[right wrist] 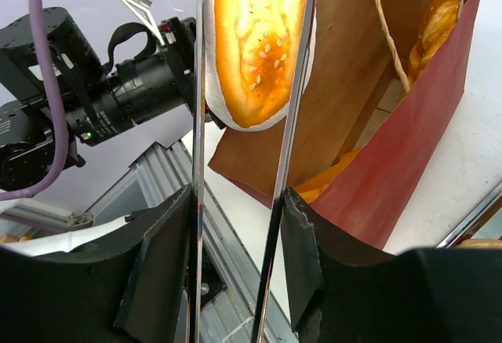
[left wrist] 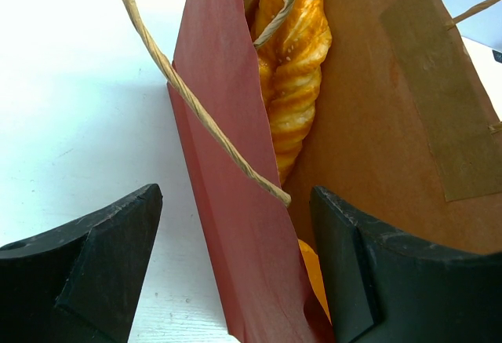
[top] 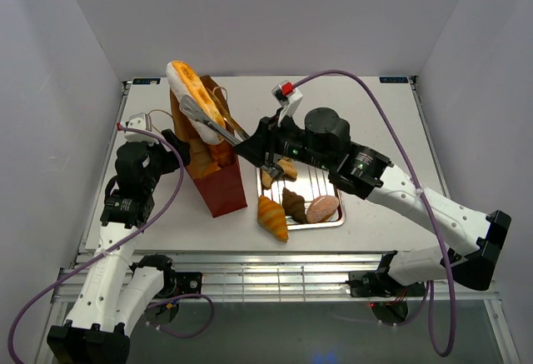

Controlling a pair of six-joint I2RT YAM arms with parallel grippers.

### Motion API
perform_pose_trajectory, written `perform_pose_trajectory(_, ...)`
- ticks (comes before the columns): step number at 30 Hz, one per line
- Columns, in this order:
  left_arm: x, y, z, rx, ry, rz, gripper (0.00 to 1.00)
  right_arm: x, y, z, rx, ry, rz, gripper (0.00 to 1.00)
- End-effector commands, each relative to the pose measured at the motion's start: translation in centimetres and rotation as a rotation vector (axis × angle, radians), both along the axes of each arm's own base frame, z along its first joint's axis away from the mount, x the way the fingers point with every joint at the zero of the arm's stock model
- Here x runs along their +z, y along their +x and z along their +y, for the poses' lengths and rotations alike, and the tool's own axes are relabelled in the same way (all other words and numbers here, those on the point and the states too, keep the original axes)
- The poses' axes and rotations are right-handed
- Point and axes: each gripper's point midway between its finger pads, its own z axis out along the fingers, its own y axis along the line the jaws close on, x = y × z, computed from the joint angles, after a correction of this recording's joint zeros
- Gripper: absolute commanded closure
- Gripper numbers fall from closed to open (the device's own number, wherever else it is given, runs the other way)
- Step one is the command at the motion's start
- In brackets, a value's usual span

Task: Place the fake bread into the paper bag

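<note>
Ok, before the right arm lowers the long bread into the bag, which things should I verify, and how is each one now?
1. Grip of the tongs on the long loaf: ok, one blade presses each side.
2. Hold of the right gripper on the tongs: ok, shut on them.
3. Mouth of the paper bag open: ok, a braided loaf shows inside.
4. Hold of the left gripper on the bag: not ok, it straddles the wall, open.
5. Long loaf centred over the mouth: cannot tell.

One bag, one tray, pastries (six-plus)
</note>
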Motion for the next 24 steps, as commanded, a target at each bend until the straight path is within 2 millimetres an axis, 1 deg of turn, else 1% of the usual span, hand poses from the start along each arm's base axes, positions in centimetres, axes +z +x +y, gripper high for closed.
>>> perform_pose_trajectory(1, 0.1, -0.3, -0.3, -0.014, -0.005, -0.009, 0.14, 3.1, 0.4, 0.8, -0.014, 0.113, -0.056, 0.64)
perform_pose_trajectory(3, 0.1, -0.3, -0.3, -0.014, -0.005, -0.009, 0.14, 2.3, 0.5, 1.0, -0.014, 0.101, -0.046, 0.63)
perform_pose_trajectory(4, 0.1, -0.3, -0.3, -0.012, -0.005, -0.011, 0.14, 2.0, 1.0, 0.9, -0.045, 0.095, -0.045, 0.62)
perform_pose_trajectory(6, 0.2, -0.3, -0.3, -0.012, -0.005, -0.012, 0.14, 1.5, 1.1, 1.0, -0.045, 0.085, -0.037, 0.62)
perform_pose_trajectory(12, 0.2, -0.3, -0.3, -0.014, -0.005, -0.014, 0.14, 0.0, 1.3, 1.1, -0.054, 0.061, -0.014, 0.52)
perform_pose_trajectory(18, 0.2, -0.3, -0.3, -0.014, -0.005, -0.012, 0.14, 0.0, 1.2, 1.2, -0.049, 0.063, -0.009, 0.45)
perform_pose_trajectory(19, 0.2, -0.3, -0.3, -0.014, -0.005, -0.012, 0.14, 0.1, 1.1, 1.3, -0.043, 0.065, -0.009, 0.42)
perform_pose_trajectory(24, 0.2, -0.3, -0.3, -0.012, -0.004, -0.012, 0.14, 0.0, 1.0, 1.4, -0.034, 0.063, -0.006, 0.39)
